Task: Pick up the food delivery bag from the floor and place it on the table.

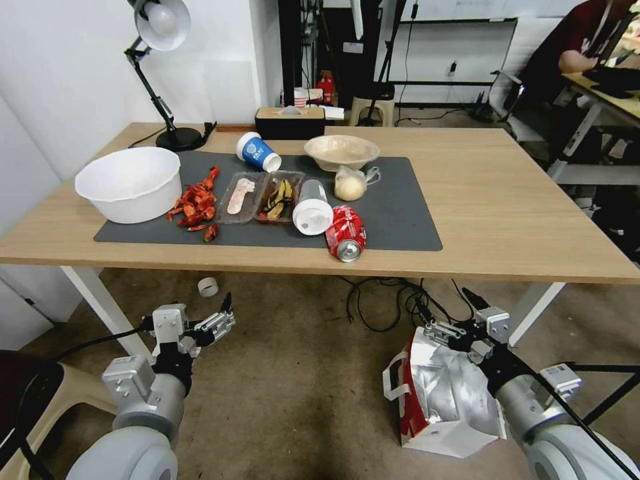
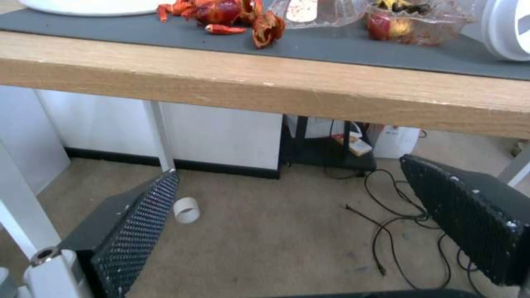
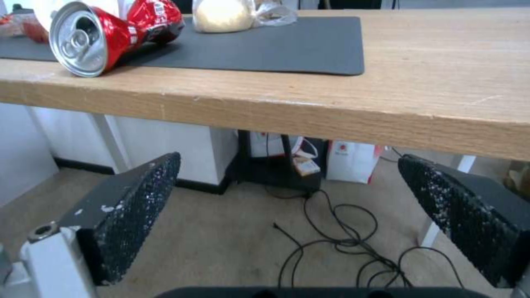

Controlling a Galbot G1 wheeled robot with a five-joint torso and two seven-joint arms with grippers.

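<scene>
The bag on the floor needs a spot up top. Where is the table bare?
The table is bare wood right of the grey mat, out to the right edge. The mat is crowded: white bowl, shells, trays, cups, red can.

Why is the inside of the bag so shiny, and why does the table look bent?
Head view: the foil lining of the food delivery bag catches the room light, and the wide lens bows the table edge. Right wrist view: the red can gleams at its rim.
</scene>
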